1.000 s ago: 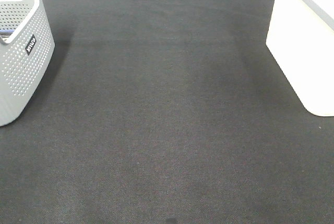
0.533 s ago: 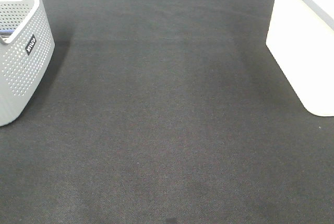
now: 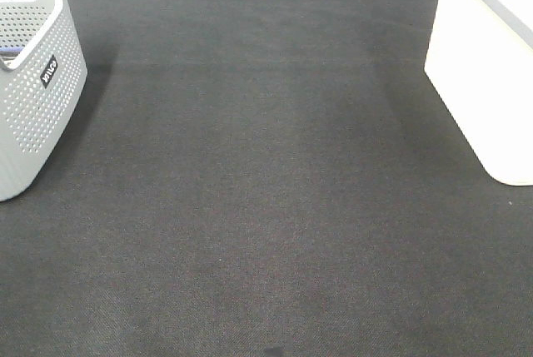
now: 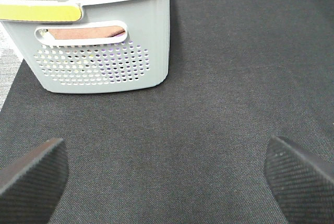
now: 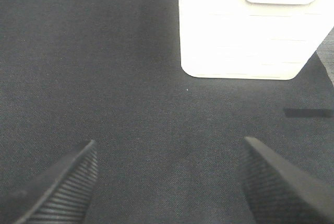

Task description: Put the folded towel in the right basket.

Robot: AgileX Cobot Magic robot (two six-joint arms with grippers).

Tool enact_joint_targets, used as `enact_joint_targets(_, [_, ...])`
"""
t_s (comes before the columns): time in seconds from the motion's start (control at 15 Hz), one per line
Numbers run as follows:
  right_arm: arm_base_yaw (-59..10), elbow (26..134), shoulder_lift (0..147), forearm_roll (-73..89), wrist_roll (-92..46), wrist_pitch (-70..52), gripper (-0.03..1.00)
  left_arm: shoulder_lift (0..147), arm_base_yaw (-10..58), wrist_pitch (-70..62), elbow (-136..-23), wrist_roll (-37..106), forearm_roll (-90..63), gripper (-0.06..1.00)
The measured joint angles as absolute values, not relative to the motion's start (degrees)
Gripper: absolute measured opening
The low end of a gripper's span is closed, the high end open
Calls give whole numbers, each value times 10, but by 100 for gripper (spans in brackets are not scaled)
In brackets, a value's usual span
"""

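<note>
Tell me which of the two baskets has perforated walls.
The grey basket on the left of the exterior high view: its walls are dotted with small holes and it carries a dark label. The white basket on the right has smooth, solid walls.

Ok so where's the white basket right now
The white basket stands at the right edge of the high view on the dark mat, opposite the grey perforated basket at the left edge.

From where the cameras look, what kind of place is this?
Probably a staged laundry-sorting workspace, not a real home. A dark woven mat covers the surface, a grey perforated plastic basket holding folded cloths stands on the left, and a plain white plastic basket stands on the right.
</note>
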State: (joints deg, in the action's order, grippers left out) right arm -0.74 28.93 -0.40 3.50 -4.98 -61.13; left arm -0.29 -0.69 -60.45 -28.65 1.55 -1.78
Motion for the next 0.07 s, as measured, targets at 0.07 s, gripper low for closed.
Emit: enact_joint_targets(0.07, [-7, 289, -4, 35, -50, -611, 72, -3, -7, -604, -286, 15, -18, 97])
